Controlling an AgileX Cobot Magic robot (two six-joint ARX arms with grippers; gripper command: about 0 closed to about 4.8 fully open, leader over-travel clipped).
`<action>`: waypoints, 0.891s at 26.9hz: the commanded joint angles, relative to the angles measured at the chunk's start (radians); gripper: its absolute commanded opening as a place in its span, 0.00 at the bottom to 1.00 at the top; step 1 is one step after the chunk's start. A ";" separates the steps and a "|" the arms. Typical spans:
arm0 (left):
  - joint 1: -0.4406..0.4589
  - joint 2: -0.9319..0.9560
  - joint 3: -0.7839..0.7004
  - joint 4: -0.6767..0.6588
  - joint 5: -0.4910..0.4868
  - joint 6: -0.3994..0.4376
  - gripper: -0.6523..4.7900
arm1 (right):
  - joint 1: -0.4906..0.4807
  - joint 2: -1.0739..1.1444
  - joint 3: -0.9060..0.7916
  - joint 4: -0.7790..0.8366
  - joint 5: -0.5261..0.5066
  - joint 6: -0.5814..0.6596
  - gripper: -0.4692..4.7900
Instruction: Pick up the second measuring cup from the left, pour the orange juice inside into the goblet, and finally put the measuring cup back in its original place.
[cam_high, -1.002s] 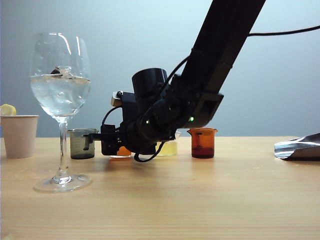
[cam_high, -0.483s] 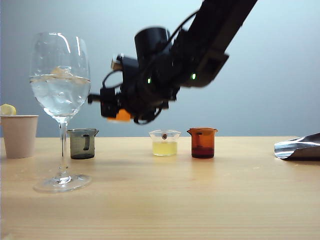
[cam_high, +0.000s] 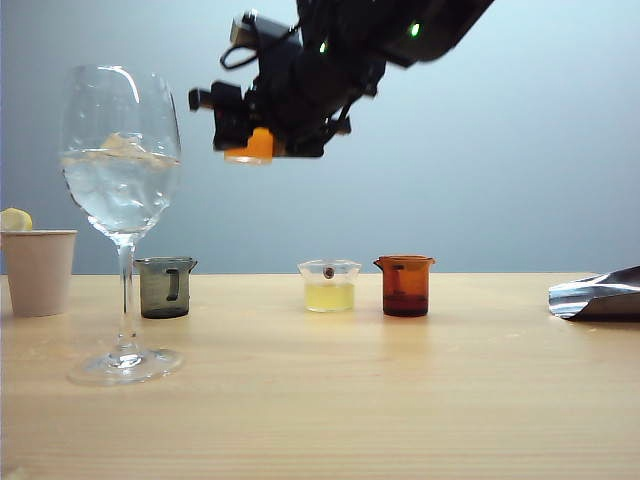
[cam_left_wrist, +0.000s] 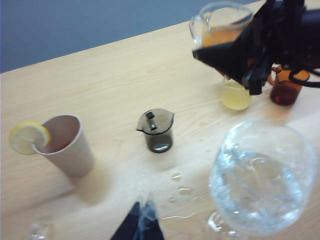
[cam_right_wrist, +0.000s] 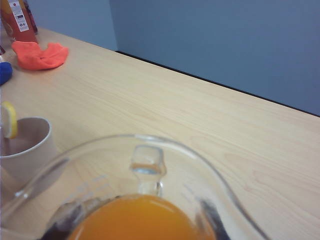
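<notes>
Trouble could have started with the goblet (cam_high: 120, 180), the biggest thing on the table (cam_high: 420, 400). It was tall on a thin stem and had water and ice in its bowl, so one bump could have tipped it over. It stood at nine o'clock in the exterior view.

Your right gripper (cam_high: 245, 125) hung high up, at about three o'clock from the goblet's bowl, clamped on the second measuring cup (cam_high: 250, 148). The cup looked a bit lower than the goblet's rim. If you had swung it straight across toward nine o'clock, it might have hit the glass.

Your left gripper (cam_left_wrist: 141, 222) waited high above the table. Its jaws were together.

The cup is small and smooth, so it might have slipped when you tipped it.

The orange juice (cam_right_wrist: 140, 220) filled much of the cup. A fast tilt could have splashed it past the rim.
</notes>
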 joint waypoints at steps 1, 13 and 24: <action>0.000 0.001 0.005 0.016 0.061 -0.043 0.11 | 0.002 -0.077 0.006 -0.064 -0.028 -0.009 0.36; -0.002 0.001 0.006 -0.024 0.143 -0.074 0.11 | 0.090 -0.173 0.006 -0.211 -0.027 -0.095 0.36; -0.002 -0.005 0.006 -0.061 0.176 -0.111 0.11 | 0.117 -0.276 -0.064 -0.230 -0.031 -0.109 0.36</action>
